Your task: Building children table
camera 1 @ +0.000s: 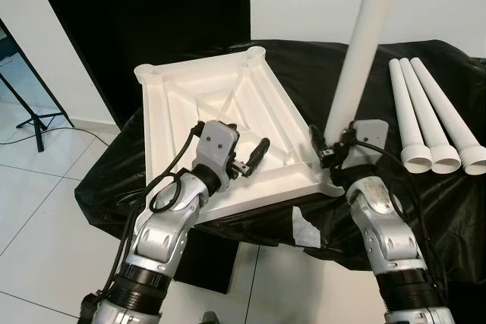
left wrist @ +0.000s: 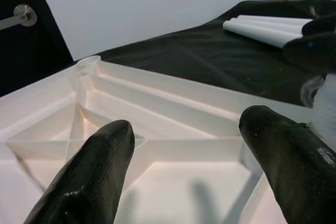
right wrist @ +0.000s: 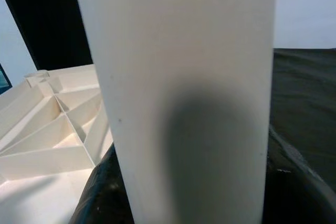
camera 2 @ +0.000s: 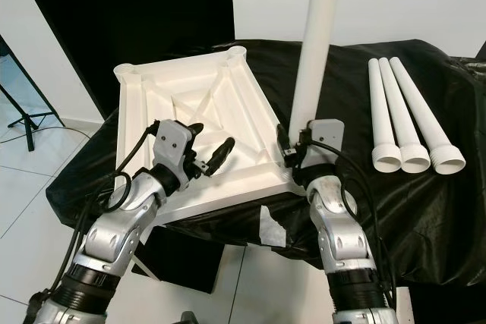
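Black-draped surface (camera 1: 425, 210) carried the upside-down white tabletop (camera 1: 228, 119) at its left end, overhanging the front edge. Right claw (camera 1: 334, 155) was clenched on an upright white leg (camera 1: 363, 43) at the tabletop's near right corner. Three spare legs (camera 1: 429, 115) lay by the right edge. Left claw (camera 1: 244, 158) hovered released above the tabletop.
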{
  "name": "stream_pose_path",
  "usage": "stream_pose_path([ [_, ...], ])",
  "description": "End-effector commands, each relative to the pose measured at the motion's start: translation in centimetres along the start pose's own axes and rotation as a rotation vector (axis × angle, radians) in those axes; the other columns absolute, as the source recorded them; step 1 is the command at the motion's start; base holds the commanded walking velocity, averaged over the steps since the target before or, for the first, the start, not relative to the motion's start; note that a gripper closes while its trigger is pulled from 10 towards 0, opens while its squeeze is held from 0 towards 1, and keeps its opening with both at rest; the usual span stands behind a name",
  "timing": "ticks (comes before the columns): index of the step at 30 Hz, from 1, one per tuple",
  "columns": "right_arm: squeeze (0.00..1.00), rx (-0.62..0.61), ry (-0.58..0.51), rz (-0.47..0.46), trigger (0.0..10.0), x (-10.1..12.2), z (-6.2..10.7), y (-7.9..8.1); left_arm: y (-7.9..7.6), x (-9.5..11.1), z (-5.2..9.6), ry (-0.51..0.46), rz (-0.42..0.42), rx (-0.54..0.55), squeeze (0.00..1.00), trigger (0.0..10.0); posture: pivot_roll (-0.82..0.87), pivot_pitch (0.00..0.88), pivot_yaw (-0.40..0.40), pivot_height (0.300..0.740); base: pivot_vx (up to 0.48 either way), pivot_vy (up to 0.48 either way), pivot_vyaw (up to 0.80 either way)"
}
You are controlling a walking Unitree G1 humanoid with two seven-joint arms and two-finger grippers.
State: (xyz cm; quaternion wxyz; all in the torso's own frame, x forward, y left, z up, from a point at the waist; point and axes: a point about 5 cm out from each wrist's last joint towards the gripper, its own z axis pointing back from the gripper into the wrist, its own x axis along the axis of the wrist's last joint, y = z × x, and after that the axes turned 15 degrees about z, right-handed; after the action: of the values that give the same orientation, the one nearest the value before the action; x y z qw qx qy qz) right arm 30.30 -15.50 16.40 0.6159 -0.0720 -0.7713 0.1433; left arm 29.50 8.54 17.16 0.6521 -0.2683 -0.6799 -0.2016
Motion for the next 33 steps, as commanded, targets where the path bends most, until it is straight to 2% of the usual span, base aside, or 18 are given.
stream_pose_path([
  [1,0.0,0.012,0.029,0.02,10.0,-0.6,0.4,0.2,-0.7,-0.3,0.3,0.027,-0.013,-0.101,0.0,10.0,0.03,0.0,0.017,0.74,0.0,0.0,0.0],
  [4,0.0,0.0,0.073,-0.035,10.0,-1.6,0.7,-0.2,-1.2,-0.7,0.6,0.036,-0.029,-0.133,0.0,10.0,0.03,0.0,0.017,0.74,0.0,0.0,0.0],
  [8,0.0,-0.009,0.071,-0.058,10.0,-1.6,0.8,-0.2,-1.5,-1.1,0.8,0.059,-0.004,-0.171,0.0,10.0,0.03,0.0,0.02,0.74,0.0,0.0,0.0],
  [15,0.0,-0.041,0.094,-0.127,10.0,-2.0,0.9,-0.3,-1.7,-1.3,1.3,0.061,-0.02,-0.21,0.0,10.0,0.03,0.0,0.019,0.74,0.0,0.0,0.0],
  [21,0.0,-0.064,0.114,-0.149,10.0,-2.6,0.9,-0.5,-2.4,-1.7,1.7,0.086,-0.013,-0.261,0.0,10.0,0.03,0.0,0.018,0.74,0.0,0.0,0.0],
  [33,0.0,-0.085,0.133,-0.169,10.0,-3.3,0.8,-0.7,-2.7,-1.9,1.8,0.098,-0.022,-0.273,0.0,10.0,0.04,0.0,0.012,0.74,0.0,0.0,0.0],
])
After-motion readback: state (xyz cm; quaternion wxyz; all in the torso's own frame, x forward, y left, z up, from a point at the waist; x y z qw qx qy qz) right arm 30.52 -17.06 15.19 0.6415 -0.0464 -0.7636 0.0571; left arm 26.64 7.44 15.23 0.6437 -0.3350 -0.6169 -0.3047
